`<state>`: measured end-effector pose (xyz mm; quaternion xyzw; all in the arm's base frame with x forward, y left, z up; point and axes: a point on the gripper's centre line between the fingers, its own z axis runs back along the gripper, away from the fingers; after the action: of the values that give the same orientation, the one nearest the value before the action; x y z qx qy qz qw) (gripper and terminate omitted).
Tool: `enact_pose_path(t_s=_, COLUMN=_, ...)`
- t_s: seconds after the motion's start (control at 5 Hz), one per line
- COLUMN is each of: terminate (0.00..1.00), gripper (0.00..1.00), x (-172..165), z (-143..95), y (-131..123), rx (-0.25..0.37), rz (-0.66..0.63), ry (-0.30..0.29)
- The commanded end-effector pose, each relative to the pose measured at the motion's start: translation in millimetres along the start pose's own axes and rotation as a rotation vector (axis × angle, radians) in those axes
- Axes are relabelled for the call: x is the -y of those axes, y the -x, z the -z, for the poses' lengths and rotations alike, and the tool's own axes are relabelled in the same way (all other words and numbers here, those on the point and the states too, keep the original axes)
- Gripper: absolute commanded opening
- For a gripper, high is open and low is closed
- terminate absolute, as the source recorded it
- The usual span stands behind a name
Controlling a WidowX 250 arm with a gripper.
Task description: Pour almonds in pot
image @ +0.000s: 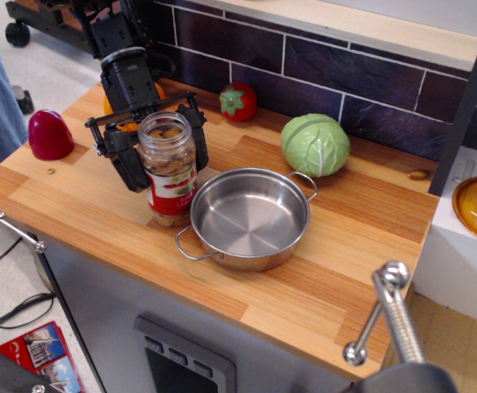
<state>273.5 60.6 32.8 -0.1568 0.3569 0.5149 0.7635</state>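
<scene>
My gripper straddles the jar, one finger on each side of its upper half, jaws spread wide. I can't tell if the pads are touching the plastic yet, so I don't call it held. The jar stands upright on the counter, lid off, almonds packed brown behind the clear wall, touching or just beside the pot on its left. I judge it fairly light, but the smooth plastic will be slippery and a thin wall may flex, so I want to grip mid-body, above the red label. The pot is empty, so nothing has been poured yet.
</scene>
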Motion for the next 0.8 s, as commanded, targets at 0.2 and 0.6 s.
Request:
enact_pose_path(t_s=0.2, terminate=0.00, gripper=0.00, x=-1, z=-45, y=31, rx=0.289, rz=0.003, ry=0.169)
enact_pose_path(t_s=0.6, terminate=0.00, gripper=0.00, x=11, z=-51, y=57, rx=0.555, rz=-0.124, ry=0.298)
